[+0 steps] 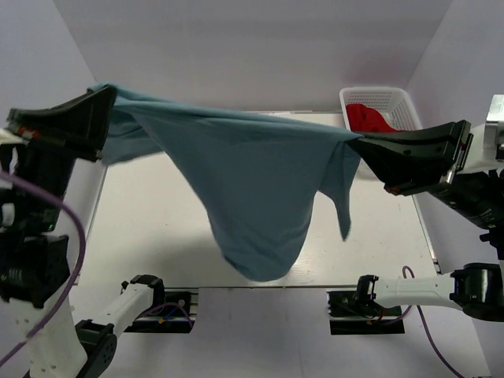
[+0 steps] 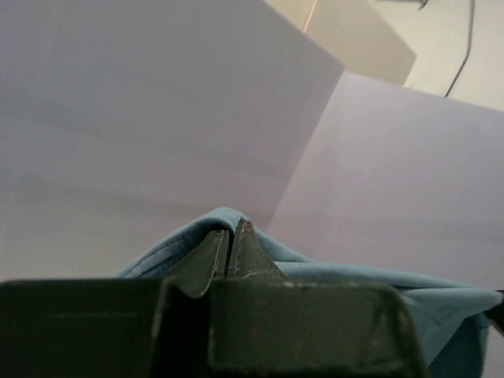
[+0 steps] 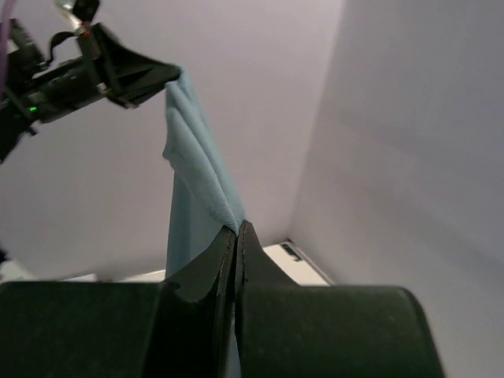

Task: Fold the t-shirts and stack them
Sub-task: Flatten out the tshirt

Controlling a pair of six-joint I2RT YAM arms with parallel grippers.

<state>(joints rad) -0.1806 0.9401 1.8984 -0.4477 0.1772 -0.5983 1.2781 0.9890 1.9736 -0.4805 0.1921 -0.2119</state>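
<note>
Between the two hands, the t-shirt (image 1: 252,181) hangs spread in the air, its upper edge stretched from one to the other and its body sagging in a deep belly below them, over the desk (image 1: 157,236). The left hand (image 1: 110,98) and the right hand (image 1: 356,146) are each clamped tight on a pinch of cloth. To lay it well, I judge both should lower together with the edge taut, so the hem lands first and flat. Behind the right hand stands a white basket (image 1: 405,110) with a red cloth (image 1: 366,118).
</note>
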